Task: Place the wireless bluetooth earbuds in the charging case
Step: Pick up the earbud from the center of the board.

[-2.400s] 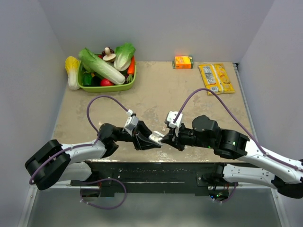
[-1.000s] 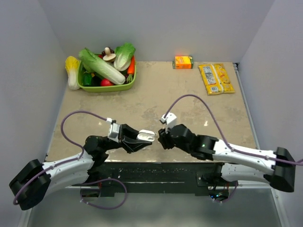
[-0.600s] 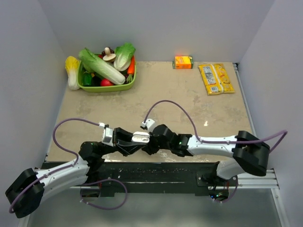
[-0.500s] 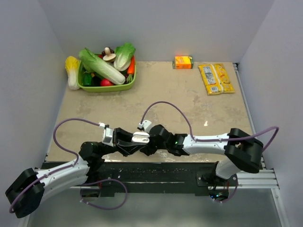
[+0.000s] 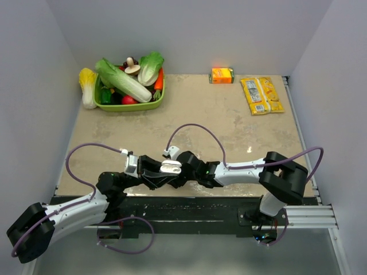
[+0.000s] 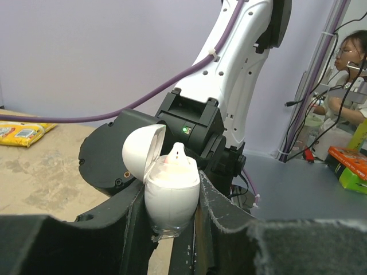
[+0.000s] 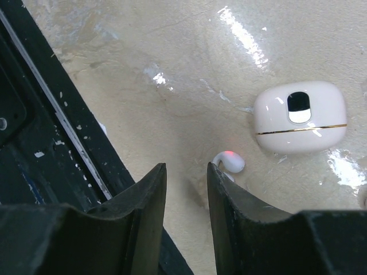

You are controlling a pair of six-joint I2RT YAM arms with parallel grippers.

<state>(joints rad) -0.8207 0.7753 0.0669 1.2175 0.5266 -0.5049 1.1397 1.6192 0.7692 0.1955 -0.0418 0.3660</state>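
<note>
**tinkerbot_92:** So where's the charging case (image 6: 172, 186) sitting right now? Can make out something white in the overhead shot.

**yam_fan:** It isn't lying on the desk (image 7: 172, 86) at all. The left end effector (image 6: 171, 199) is clamping it by the sides, both fingers pressing on the lower shell and holding it upright near the front edge. The lid (image 6: 143, 150) is hanging open, tipped back toward the left in the left wrist view.

**tinkerbot_92:** Any buds in it?

**yam_fan:** Yep, the first earbud (image 6: 178, 156) is sitting in the case with its stem poking out of the top. Can't tell if it's seated all the way. The second earbud (image 7: 230, 162) is lying loose on the desk, showing a little reddish spot.

**tinkerbot_92:** And the other arm?

**yam_fan:** The right end effector (image 7: 184, 172) is hanging over the desk pointing down, jaws standing slightly apart and gripping nothing. The second earbud is lying just beside the tip of one finger, outside the gap; can't tell if it's touching. A pale rounded box (image 7: 299, 116) with a gold seam and a dark oval window is resting near that bud, not touching it.

**tinkerbot_92:** Arms crossing?

**yam_fan:** Not crossing. The right arm is reaching far over to the left, so the right end effector is down below the raised left one. The green basket (image 5: 132, 108) of vegetables is sitting back left, the orange box (image 5: 222, 75) and yellow packets (image 5: 262, 95) back right.
</note>
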